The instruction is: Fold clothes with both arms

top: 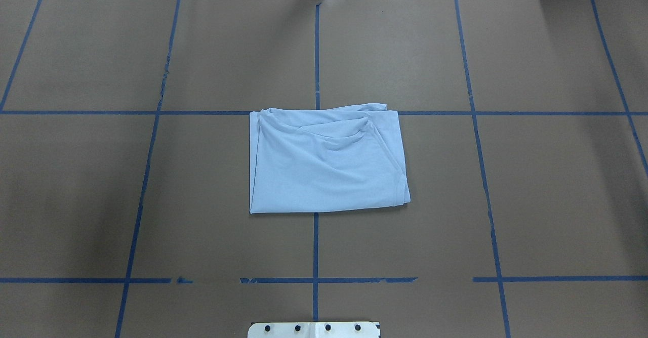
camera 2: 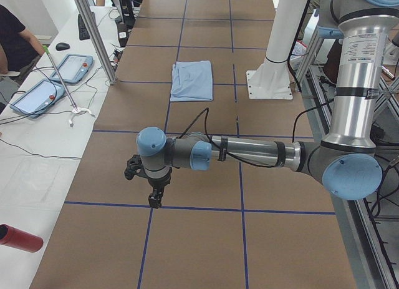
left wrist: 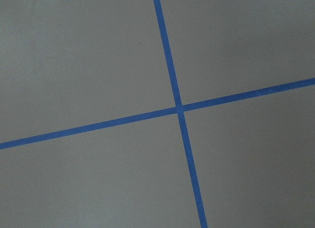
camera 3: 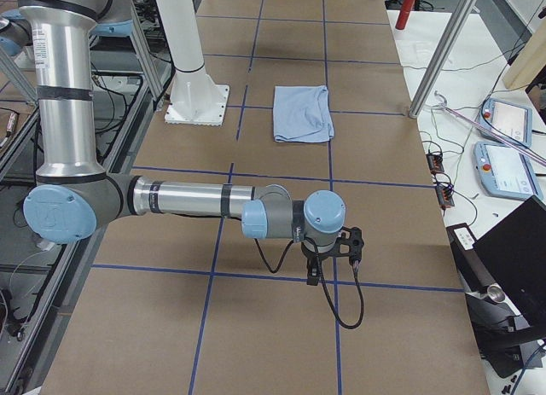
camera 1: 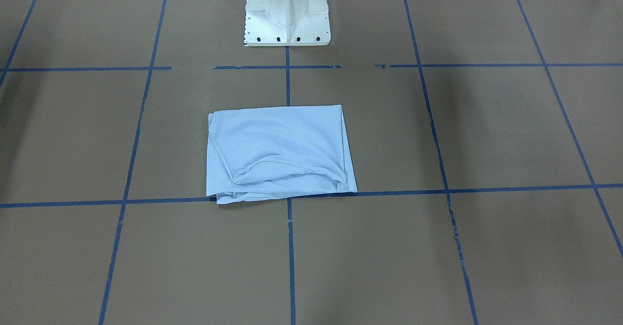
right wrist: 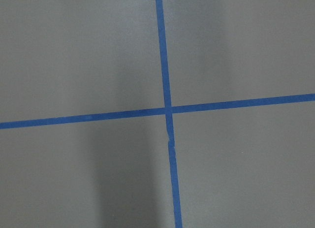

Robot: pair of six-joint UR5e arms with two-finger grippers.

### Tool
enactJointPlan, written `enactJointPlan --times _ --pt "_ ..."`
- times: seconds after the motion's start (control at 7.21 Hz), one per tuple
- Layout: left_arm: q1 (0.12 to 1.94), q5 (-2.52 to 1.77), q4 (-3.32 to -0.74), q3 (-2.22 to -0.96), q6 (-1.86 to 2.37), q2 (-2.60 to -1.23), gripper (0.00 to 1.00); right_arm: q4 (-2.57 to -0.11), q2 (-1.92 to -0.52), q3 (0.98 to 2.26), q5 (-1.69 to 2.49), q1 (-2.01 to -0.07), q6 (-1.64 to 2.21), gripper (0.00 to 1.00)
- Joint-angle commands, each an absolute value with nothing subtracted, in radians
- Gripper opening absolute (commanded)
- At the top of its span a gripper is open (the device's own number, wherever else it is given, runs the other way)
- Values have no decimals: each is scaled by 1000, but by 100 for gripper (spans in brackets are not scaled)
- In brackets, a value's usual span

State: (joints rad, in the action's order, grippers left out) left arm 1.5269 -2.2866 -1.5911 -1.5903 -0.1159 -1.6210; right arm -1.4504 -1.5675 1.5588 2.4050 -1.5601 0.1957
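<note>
The clothes are one light blue T-shirt (camera 1: 280, 152) (top: 326, 163), folded into a rough rectangle and lying flat at the table's middle, in front of the pedestal. No print or tag shows. Both arms are far from it, out at opposite ends of the table. My left gripper (camera 2: 154, 198) hangs over a tape line, pointing down; I cannot tell if it is open or shut. My right gripper (camera 3: 313, 275) hangs the same way at the other end, its state also unclear. Both wrist views show only brown table and a blue tape cross (left wrist: 179, 109) (right wrist: 168, 110).
The white pedestal base (camera 1: 287, 23) (top: 314, 329) stands at the robot's side of the brown, blue-taped table. Side benches carry tablets (camera 2: 72, 67) (camera 3: 510, 120), cables and a red cylinder (camera 2: 19, 238). Metal posts (camera 2: 93, 33) rise there. A person (camera 2: 12, 39) sits nearby.
</note>
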Motion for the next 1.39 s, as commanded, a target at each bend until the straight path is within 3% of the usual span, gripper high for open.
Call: enactJointPlan --times 0.0,1.25 --pt "1526 -2287 -1592 -1586 -109 -1621 100 -1405 -1568 1559 2404 -1542 250 100" --pt "1525 -2326 -1601 -1595 44 -1628 100 -1404 -1566 1559 2401 -1534 227 100"
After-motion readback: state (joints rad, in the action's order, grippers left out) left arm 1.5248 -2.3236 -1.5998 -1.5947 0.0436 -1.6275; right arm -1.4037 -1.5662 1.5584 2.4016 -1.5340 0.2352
